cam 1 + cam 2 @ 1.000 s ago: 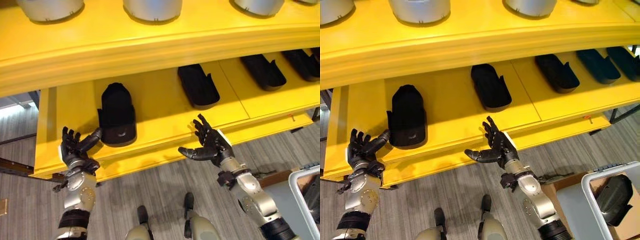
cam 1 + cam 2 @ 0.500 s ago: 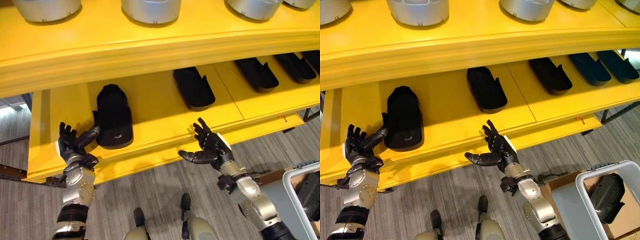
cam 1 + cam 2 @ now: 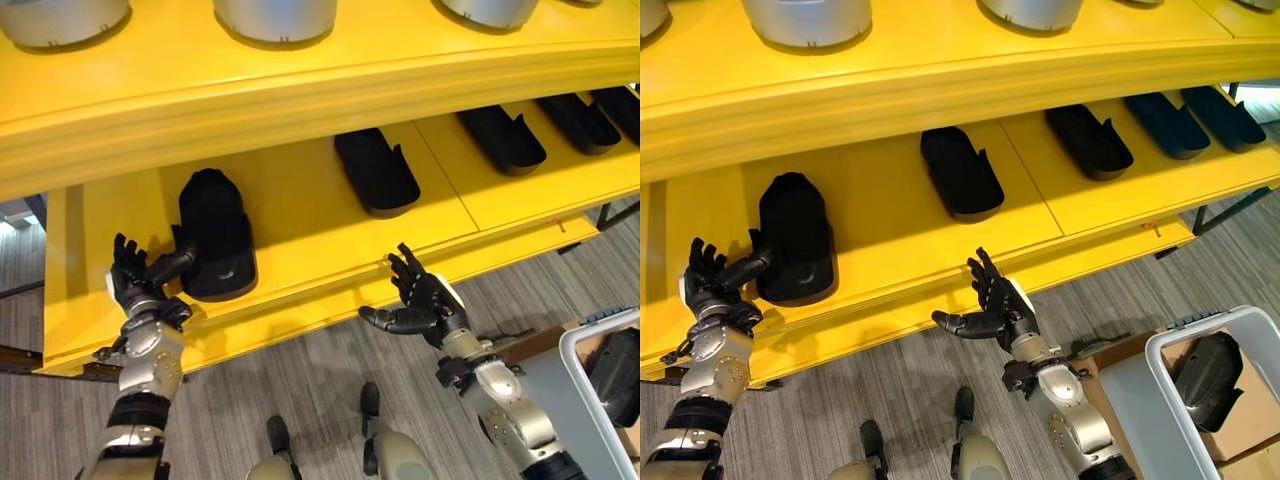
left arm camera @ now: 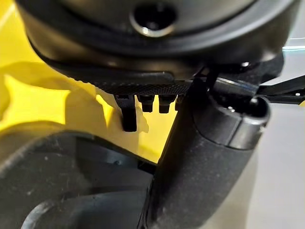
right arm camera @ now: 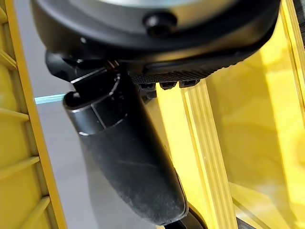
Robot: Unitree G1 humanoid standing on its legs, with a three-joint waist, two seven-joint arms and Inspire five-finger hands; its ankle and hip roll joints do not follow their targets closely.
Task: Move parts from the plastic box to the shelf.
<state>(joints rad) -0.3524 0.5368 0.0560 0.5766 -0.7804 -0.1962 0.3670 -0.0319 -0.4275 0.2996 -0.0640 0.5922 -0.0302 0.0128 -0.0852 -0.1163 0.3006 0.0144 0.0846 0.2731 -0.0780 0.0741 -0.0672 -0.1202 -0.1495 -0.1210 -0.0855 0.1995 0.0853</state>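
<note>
Shelf (image 3: pixel 300 300), yellow, carries silver-grey tubs (image 3: pixel 270 15) above and black parts (image 3: pixel 375 172) in a row below. The leftmost black part (image 3: pixel 212 235) lies long axis front-to-back, rounded end rearward, just beside the left hand (image 3: pixel 135 285), fingers spread. The right hand (image 3: pixel 990 310), fingers splayed, hovers before the shelf edge. Another part (image 3: pixel 1205 380) sits in the plastic box (image 3: pixel 1140 400).

You're looking at two silver-grey forearms with rounded metal shells and dark bands near the elbows. Each is ending in a matte black hand: left hand (image 3: pixel 140 288), right hand (image 3: pixel 425 307). A white patch is showing along the right hand's outer edge.
</note>
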